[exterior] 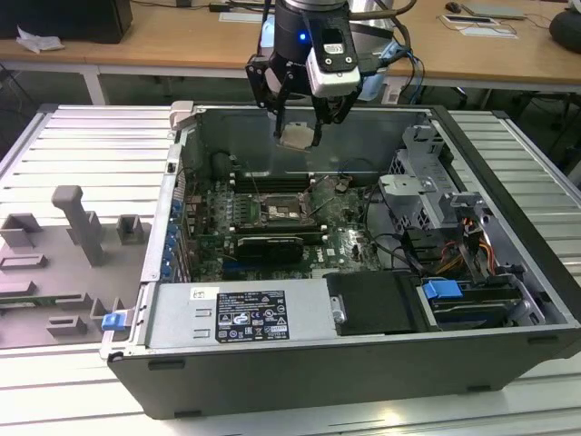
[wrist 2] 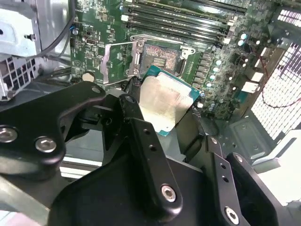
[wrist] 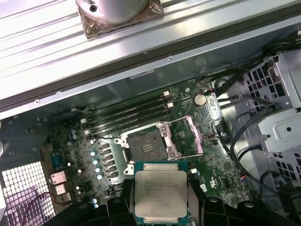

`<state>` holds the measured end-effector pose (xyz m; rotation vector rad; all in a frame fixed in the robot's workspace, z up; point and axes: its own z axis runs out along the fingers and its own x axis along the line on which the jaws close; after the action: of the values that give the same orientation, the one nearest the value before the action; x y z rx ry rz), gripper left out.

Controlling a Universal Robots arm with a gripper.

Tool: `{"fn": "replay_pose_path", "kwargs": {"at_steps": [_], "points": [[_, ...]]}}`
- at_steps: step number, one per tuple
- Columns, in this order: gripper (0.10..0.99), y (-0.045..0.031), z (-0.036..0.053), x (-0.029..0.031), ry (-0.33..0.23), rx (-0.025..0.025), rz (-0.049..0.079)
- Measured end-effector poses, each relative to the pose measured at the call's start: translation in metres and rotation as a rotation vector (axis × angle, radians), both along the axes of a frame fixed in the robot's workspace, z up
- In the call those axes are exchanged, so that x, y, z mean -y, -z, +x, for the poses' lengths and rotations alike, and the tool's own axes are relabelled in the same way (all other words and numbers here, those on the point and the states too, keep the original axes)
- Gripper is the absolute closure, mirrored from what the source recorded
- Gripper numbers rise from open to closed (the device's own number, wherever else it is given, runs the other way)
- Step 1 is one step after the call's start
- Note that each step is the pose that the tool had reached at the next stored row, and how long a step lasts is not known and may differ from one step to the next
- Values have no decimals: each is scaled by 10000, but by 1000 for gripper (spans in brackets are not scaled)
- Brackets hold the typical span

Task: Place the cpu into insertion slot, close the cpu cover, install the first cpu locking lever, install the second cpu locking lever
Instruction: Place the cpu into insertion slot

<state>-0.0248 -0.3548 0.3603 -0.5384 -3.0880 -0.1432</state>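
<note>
My gripper (exterior: pixel 298 125) hangs above the open computer case, shut on the cpu (exterior: pixel 298 136), a small square chip with a pale metal top. In both wrist views the cpu (wrist 2: pixel 164 101) (wrist: pixel 161 193) sits between the black fingers (wrist 2: pixel 136 125), held well above the board. The insertion slot (exterior: pixel 277 213) (wrist 2: pixel 160 59) (wrist: pixel 146 148) is a square black socket on the green motherboard, below and slightly ahead of the chip, and it is uncovered. The cpu cover (wrist: pixel 195 137) (wrist 2: pixel 115 63), a thin silvery frame, stands swung open at one side of the slot.
Long black memory slots (wrist: pixel 131 115) run beside the socket. A grey power supply (exterior: pixel 241 313) lies along the case's near wall, with a drive cage (exterior: pixel 427 191) and cables at the exterior view's right. A grey fixture block (exterior: pixel 77 222) stands outside the case at the exterior view's left.
</note>
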Motion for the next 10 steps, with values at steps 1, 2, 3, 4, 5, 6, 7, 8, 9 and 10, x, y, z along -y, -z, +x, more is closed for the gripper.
{"fn": "replay_pose_path", "kwargs": {"at_steps": [1,2,3,4,5,6,7,8,9,10], "points": [[545,1,0,-1,141,1,1],[545,1,0,-2,247,1,1],[545,1,0,-2,335,0,-1],[545,1,0,-2,394,0,-1],[545,2,0,-2,459,0,-1],[545,2,0,-2,550,0,-1],[545,3,0,-3,632,0,-1],[545,3,0,-3,718,0,-1],[545,4,0,-3,853,0,-1],[545,4,0,-3,925,0,0]]}}
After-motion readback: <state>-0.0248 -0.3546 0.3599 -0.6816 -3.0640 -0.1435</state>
